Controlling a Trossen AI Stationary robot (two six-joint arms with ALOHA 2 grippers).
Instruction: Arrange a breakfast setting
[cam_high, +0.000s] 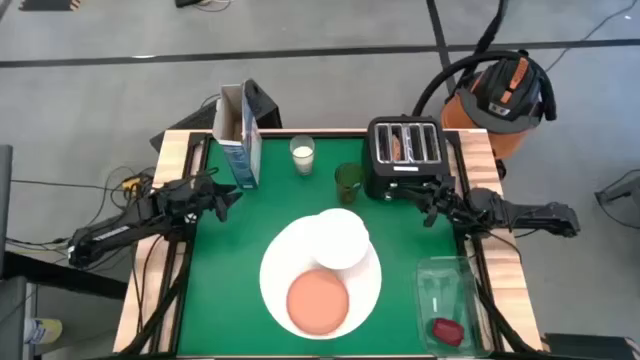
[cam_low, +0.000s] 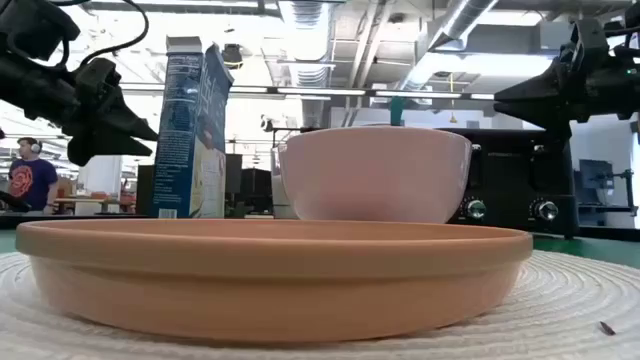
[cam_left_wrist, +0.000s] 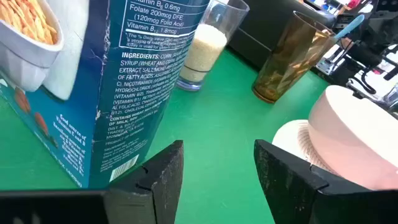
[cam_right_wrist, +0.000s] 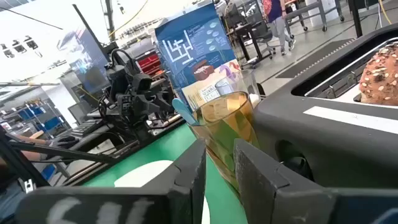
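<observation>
The large white placemat (cam_high: 275, 262) lies at the table's near middle. The white bowl (cam_high: 340, 238) stands on its far part and the salmon-pink plate (cam_high: 318, 300) on its near part. The blue cereal box (cam_high: 240, 142) stands upright at the far left. A brown seeded bagel (cam_right_wrist: 380, 73) sticks out of a toaster slot. The dark-red item (cam_high: 447, 330) lies in the clear tray. My left gripper (cam_high: 230, 198) is open and empty, just near of the box (cam_left_wrist: 81, 93). My right gripper (cam_high: 425, 205) is narrowly open and empty, near the toaster's front.
The black toaster (cam_high: 405, 155) stands at the far right. A glass of pale grains and an amber cup (cam_high: 348, 180) holding a blue handle (cam_left_wrist: 351, 28) stand between box and toaster. The clear tray (cam_high: 445, 285) lies at the near right. A person (cam_low: 22, 175) is far behind.
</observation>
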